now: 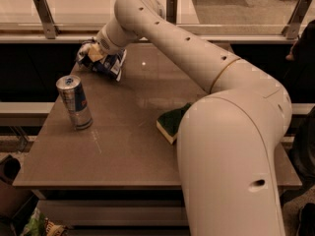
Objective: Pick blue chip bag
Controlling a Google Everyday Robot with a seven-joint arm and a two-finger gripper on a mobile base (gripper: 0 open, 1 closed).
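Observation:
The blue chip bag (109, 65) is a crumpled dark-blue foil bag with a white panel, at the far left corner of the table (123, 141). My gripper (93, 53) is at the bag's upper left end, reaching in from the right with the arm stretched across the table. It is shut on the bag's top edge. The bag's lower end rests on or just above the table top. Part of the bag is hidden behind the gripper.
A blue-and-silver drink can (75, 102) stands upright at the left, in front of the bag. A green and yellow sponge (172, 122) lies mid-table, partly hidden by my arm. A glass railing with metal posts (44, 16) runs behind the table.

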